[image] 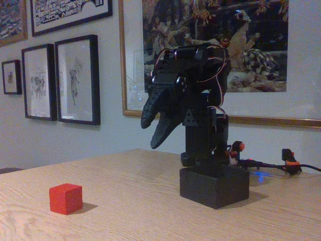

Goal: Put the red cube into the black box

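Fixed view, low camera angle at table height.

Wall behind: pale, hung with framed pictures (77,79); the largest frame (220,60) sits directly behind the arm, its top cut off by the picture edge.

Table (130,201): light wood grain, spans the whole lower half of the frame.

Arm (200,85): black, folded up on itself above its base. Upper links stacked and bent over at the top, red and white wires looping around the joints. The wrist end points down and to the left in this view, well above the table surface.

Black box (214,187): low and matte, sits on the table right of centre, directly in front of the arm's column. Its open or closed top cannot be made out from this angle. The arm's base behind it is partly hidden by the box.

Gripper (153,131): two dark fingers hang downward, tips parted by a modest gap. Nothing between them; touching nothing. It hovers left of the box and high above the table.

Red cube (65,199): rests on the table at lower left, well apart from both the box and the gripper, casting a small shadow to its right.

Cables (271,164): run off to the right behind the box, with small orange-red connectors (290,156); detail there is dim.
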